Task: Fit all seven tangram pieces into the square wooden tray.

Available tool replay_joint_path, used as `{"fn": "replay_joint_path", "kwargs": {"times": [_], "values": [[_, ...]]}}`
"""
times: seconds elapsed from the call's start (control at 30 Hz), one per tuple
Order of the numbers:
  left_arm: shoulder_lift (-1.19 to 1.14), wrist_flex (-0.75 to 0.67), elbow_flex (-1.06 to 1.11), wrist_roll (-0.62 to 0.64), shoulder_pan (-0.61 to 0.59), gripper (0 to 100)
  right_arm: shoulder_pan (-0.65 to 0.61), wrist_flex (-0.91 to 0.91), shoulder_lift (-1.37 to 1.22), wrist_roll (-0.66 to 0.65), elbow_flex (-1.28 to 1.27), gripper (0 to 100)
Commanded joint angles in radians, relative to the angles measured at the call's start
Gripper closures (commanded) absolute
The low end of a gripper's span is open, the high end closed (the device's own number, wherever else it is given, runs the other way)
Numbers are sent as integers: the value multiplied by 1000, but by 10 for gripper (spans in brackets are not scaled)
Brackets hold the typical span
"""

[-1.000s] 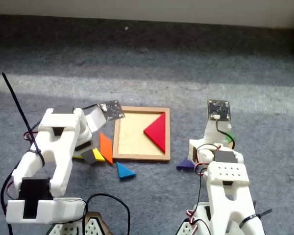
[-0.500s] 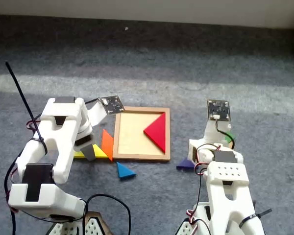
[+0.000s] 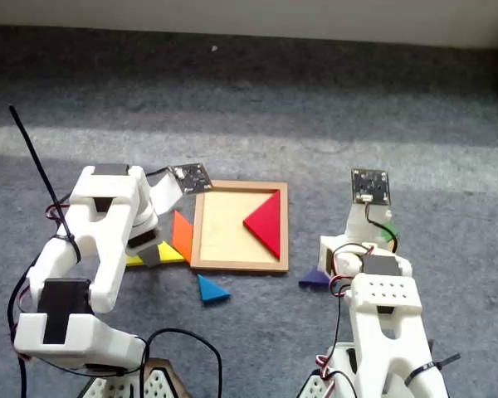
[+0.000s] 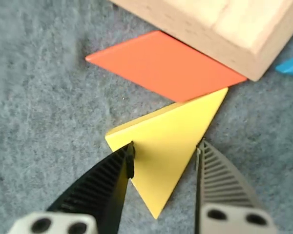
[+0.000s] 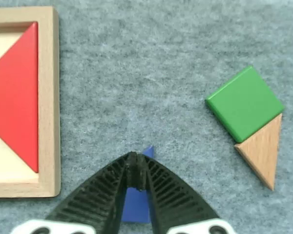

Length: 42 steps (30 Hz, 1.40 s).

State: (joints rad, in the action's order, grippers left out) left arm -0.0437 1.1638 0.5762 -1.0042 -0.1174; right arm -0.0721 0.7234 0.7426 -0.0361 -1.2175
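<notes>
The square wooden tray (image 3: 239, 265) holds a red triangle (image 3: 266, 222). Left of it lie an orange parallelogram (image 3: 181, 235) and a yellow triangle (image 3: 168, 253). My left gripper (image 4: 165, 151) is open and low over the yellow triangle (image 4: 171, 139), one finger at each of its edges. The orange parallelogram (image 4: 166, 66) lies just beyond, against the tray's corner (image 4: 244, 39). My right gripper (image 5: 136, 169) is shut with nothing between its fingers, above a blue-purple piece (image 5: 135, 204). That purple piece (image 3: 314, 279) lies right of the tray.
A blue triangle (image 3: 210, 288) lies in front of the tray. A green square (image 5: 244, 103) and a bare wooden triangle (image 5: 262, 149) touch each other on the grey carpet, right of my right gripper. The right arm (image 3: 380, 290) covers most of them from above.
My left arm shifted back and its gripper settled over the yellow triangle; the orange parallelogram sits slightly closer to the tray. The right arm has not moved.
</notes>
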Motion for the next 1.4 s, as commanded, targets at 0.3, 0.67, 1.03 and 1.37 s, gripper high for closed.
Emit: {"fn": "replay_joint_path", "kwargs": {"times": [0.3,0.67,1.03,1.37], "values": [[196,150,-67,5,-50,792,7,-18,19,-14,5,992],[277,149,-31,157,-85,860,7,-18,19,-14,5,992],[272,100,-31,103,-38,954,7,-18,19,-14,5,992],[271,91,-25,23,-82,723,8,-18,19,-14,5,992]]}}
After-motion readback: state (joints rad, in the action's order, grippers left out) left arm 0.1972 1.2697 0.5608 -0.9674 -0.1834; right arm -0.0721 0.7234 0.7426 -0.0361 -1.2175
